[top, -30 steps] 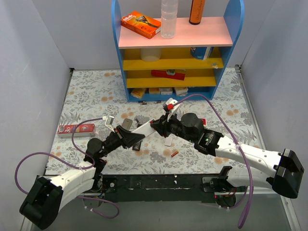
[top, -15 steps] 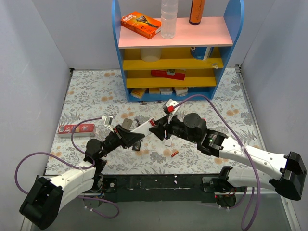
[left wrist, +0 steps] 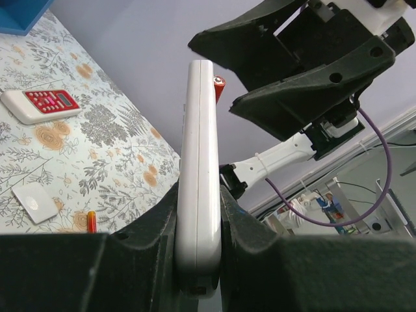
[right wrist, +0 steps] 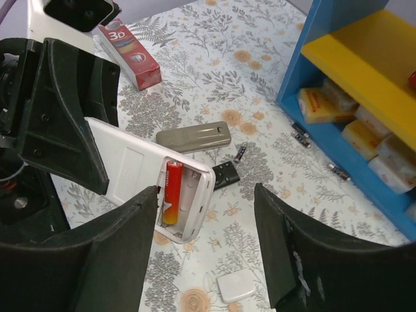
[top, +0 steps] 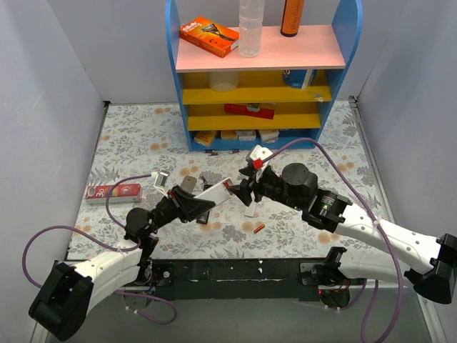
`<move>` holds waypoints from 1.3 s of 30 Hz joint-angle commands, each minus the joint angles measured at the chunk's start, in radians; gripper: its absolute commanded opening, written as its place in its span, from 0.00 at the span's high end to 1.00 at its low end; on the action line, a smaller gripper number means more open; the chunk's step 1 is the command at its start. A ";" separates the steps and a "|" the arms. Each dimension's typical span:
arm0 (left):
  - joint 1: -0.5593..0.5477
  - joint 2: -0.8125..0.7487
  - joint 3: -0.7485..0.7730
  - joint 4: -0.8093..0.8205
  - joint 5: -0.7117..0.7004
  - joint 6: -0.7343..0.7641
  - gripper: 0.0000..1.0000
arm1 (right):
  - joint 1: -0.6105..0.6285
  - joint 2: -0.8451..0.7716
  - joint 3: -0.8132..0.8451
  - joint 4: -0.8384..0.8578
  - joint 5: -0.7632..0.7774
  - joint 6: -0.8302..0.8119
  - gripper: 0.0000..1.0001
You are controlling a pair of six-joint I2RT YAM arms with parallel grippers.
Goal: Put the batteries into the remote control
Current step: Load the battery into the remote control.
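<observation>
Left pincer [left wrist: 198, 208]: clamped on the front and back faces of the remote control [left wrist: 198, 162] near one end, holding it up off the table [top: 136, 136].
Why held so: I tilt the remote so its open back faces my other arm. That leaves the battery bay exposed and the far end free to work on.
Right pincer [right wrist: 205, 195]: fingers apart with nothing between them, hovering just off the bay end.
Bay: one red-orange battery [right wrist: 171, 192] lies lengthwise in one slot, and the slot beside it looks bare.
Remote relative to right pincer: the bay end sits between and just beyond my fingertips, touching neither. In the right wrist view it is a shade nearer the left-hand finger.
Loose battery [top: 259, 228]: on the table just beneath my right pincer, apart from the remote.
White plate [right wrist: 235, 286]: flat on the table near that battery. I judge it is the bay cover, set aside until both slots are filled.
</observation>
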 commanded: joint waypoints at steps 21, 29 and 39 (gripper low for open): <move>-0.004 -0.023 0.018 -0.062 0.081 0.030 1.00 | 0.000 0.044 0.249 -0.345 -0.382 -0.841 0.52; -0.004 -0.020 0.030 -0.062 0.107 0.031 1.00 | -0.003 0.109 0.287 -0.392 -0.388 -0.891 0.66; -0.004 -0.014 0.036 -0.051 0.116 0.030 1.00 | -0.014 0.135 0.295 -0.424 -0.397 -0.898 0.73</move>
